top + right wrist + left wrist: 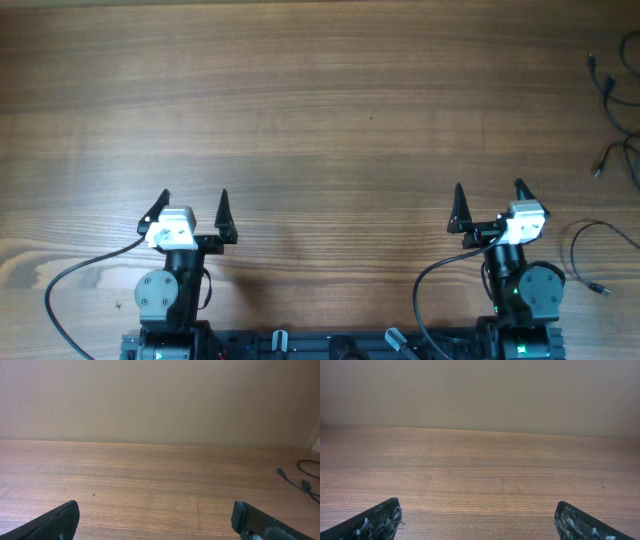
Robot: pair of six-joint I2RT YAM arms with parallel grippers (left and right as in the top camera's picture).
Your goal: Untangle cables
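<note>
Cables (pixel 604 84): wire-thin black cords with small plug ends, lying loose at the right edge of the wooden table (pixel 320 100), in two groups, a far-right cluster and one open loop (pixel 574 250) near right. Four plug ends show from overhead; the cord count cannot be told, since the strands run out of frame. Two grippers, left gripper (pixel 194 200) and right gripper (pixel 489 190), stand at the near edge, fingers spread wide, holding nothing.
</note>
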